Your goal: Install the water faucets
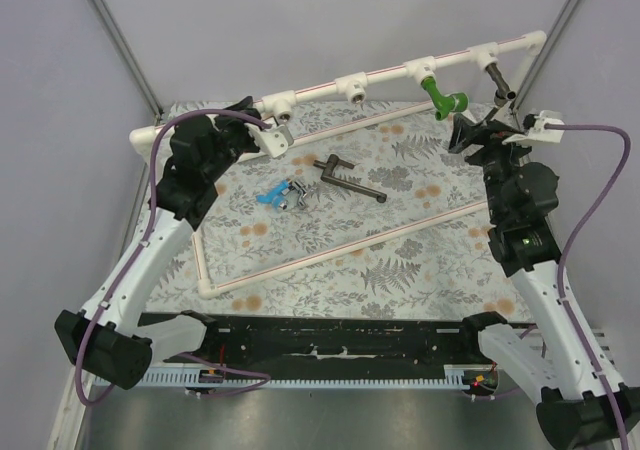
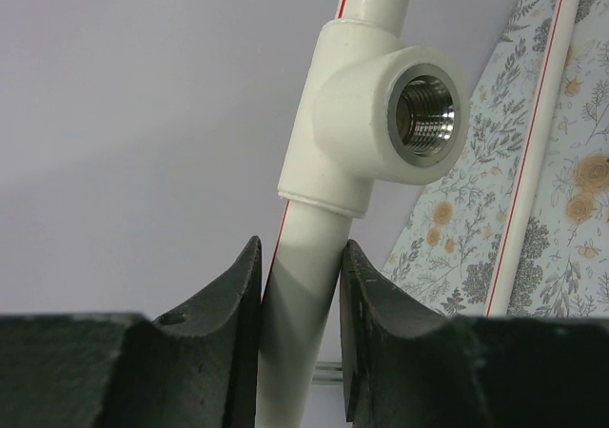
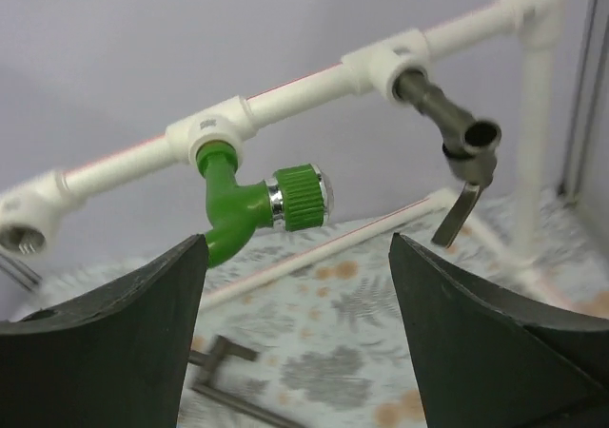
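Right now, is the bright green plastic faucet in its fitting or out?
In: bright green faucet stem sits inside a white tee fitting; tightness cannot tell.

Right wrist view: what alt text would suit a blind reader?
A bright green plastic faucet hangs screwed into a white plastic pipe rail, seen between two open black fingers. A dark grey metal faucet occupies the next fitting.

Grey faucet (image 3: pixel 231 350) on mat (image 3: pixel 343 371) blurred, cut off at btm (rt wrist view).
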Controlling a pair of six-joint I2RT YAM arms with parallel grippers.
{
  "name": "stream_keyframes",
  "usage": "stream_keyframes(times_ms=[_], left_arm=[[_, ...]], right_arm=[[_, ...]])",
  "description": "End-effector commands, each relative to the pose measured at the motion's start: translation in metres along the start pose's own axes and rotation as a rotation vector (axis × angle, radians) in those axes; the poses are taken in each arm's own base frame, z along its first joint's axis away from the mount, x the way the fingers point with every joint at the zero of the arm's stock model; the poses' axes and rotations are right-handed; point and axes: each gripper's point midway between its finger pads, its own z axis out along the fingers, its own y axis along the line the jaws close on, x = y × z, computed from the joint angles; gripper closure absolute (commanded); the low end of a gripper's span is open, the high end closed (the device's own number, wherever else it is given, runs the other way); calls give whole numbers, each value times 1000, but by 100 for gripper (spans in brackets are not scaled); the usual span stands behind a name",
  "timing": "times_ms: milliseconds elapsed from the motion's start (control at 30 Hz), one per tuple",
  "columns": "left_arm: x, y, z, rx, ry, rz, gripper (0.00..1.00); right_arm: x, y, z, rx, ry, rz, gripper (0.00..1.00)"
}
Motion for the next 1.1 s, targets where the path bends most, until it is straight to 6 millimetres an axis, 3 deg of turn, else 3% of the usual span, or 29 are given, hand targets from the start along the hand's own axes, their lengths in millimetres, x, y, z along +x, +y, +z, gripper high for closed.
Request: stream_keyframes(times_ms=[0, 133, 233, 467, 567, 667, 733, 800, 867, 967, 1067], left_arm=[[-2, -24, 0, 55, -13, -195, 98], [-3, -25, 1, 62, -17, -199, 98], [-4, -25, 1, 63, -19, -197, 98], [-4, -25, 1, 60, -20, -195, 98], [-4, -25, 1, 61, -18, -194, 98], [-4, -24, 0, 58, -20, -196, 98], [-5, -24, 0, 57, -21, -194, 98], [-4, -24, 1, 58, -18, -196, 98], [-4, -24, 0, 57, -19, -193, 98], [-4, -23, 0, 56, -16, -192, 98], [-3, -24, 0, 57, -13, -192, 98]], right_arm=[[-7, 14, -11, -295, 25, -920, 14], [9, 15, -5, -434, 88, -1271, 11], [16, 20, 11, -486, 78, -1378, 11], [29, 36, 63, -495, -8, -1365, 12], [30, 30, 83, -399, -18, -1259, 20], [36, 28, 84, -347, 20, -1038, 42], [44, 29, 80, -330, 61, -842, 64], [46, 29, 76, -277, 72, -615, 85], [41, 27, 74, -177, 59, -287, 97], [40, 18, 74, -34, 47, 192, 100], [43, 7, 77, 104, 14, 803, 100]])
